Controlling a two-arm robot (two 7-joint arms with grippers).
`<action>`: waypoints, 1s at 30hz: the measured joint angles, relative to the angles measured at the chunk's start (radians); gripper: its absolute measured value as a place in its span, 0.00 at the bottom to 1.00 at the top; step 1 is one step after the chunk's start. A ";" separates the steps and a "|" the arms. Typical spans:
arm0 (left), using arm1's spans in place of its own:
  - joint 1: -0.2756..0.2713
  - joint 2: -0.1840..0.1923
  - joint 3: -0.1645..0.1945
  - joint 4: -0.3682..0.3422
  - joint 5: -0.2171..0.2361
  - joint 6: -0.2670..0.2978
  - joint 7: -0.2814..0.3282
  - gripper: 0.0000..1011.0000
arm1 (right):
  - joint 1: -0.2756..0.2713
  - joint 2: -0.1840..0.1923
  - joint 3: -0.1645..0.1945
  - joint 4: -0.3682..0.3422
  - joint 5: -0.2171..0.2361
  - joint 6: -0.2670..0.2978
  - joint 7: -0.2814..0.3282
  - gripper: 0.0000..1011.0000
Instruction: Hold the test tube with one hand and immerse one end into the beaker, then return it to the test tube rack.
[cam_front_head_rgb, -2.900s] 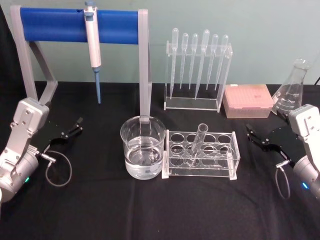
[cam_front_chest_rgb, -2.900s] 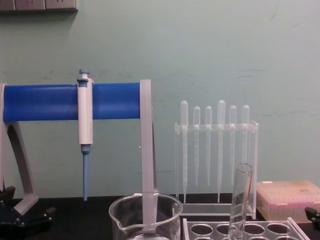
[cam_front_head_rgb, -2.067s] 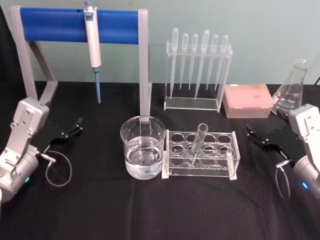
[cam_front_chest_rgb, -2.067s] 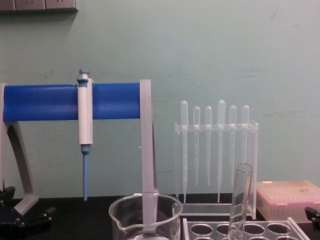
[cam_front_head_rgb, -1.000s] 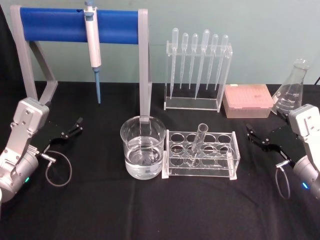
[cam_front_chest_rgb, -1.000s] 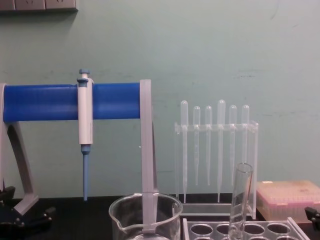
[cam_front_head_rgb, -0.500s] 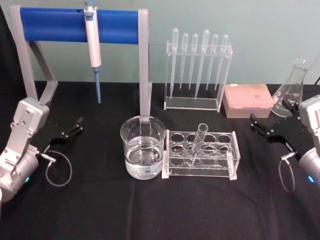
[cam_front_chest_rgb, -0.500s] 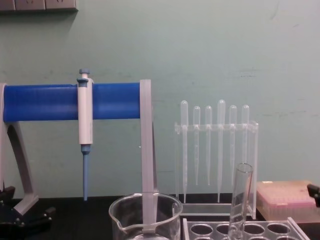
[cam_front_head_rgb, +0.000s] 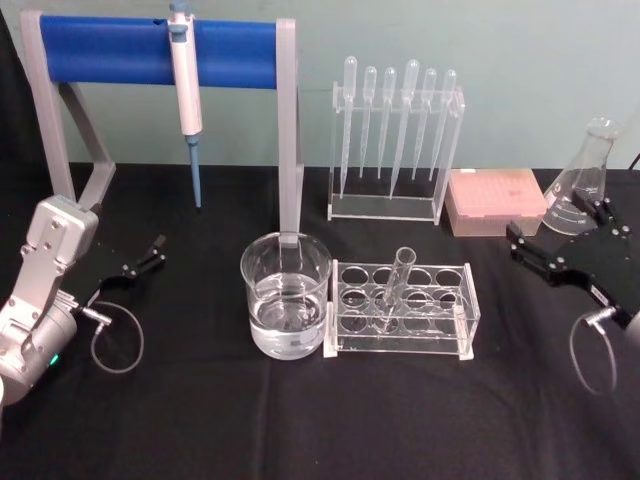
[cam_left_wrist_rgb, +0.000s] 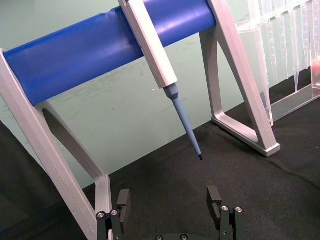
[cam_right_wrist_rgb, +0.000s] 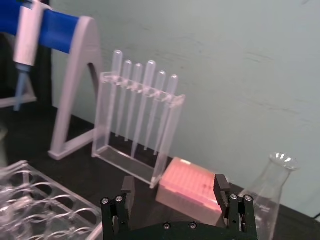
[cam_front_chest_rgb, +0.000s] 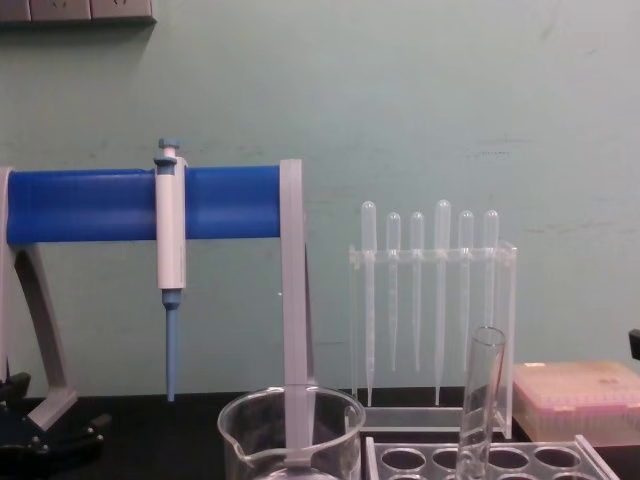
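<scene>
Test tube (cam_front_head_rgb: 396, 288) is seated in a middle hole of the clear rack (cam_front_head_rgb: 430, 337), empty and tilted, its open rim leaning toward the rack's right end – nothing is touching it. Beaker (cam_front_head_rgb: 262, 290) stands just beside the rack's left end, holding clear liquid to well below its rim. Right gripper (cam_right_wrist_rgb: 174, 181) is off the rack's right end and apart from it, fingers spread wide with nothing between them; its wrist view looks past the fingers to the pink tip box (cam_front_head_rgb: 495, 200) and the conical flask (cam_front_head_rgb: 580, 185), both behind and to the right of the rack. Left gripper (cam_left_wrist_rgb: 168, 194) sits low over the black cloth (cam_front_head_rgb: 200, 420) well to the left of the rack, beyond the beaker – jaws likewise apart and empty. Behind the rack, a stand of six plastic droppers (cam_front_head_rgb: 395, 140). Behind and to the left of the rack, a grey frame with a blue bar (cam_front_head_rgb: 110, 50) carries one pipettor (cam_front_head_rgb: 185, 80) hanging tip down. From the chest view the tube's rim stands above the rack's top plate, in front of the dropper stand.
</scene>
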 joint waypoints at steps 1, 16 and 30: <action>0.000 0.000 0.000 0.000 0.000 0.000 0.000 0.99 | -0.007 0.005 0.005 -0.008 0.008 0.000 0.010 0.99; 0.000 0.000 0.000 0.000 0.000 0.000 0.000 0.99 | -0.081 0.116 0.011 -0.053 0.094 -0.038 0.329 0.99; 0.000 0.000 0.000 0.000 0.000 0.000 0.000 0.99 | -0.068 0.078 -0.015 -0.100 0.103 0.006 0.418 0.99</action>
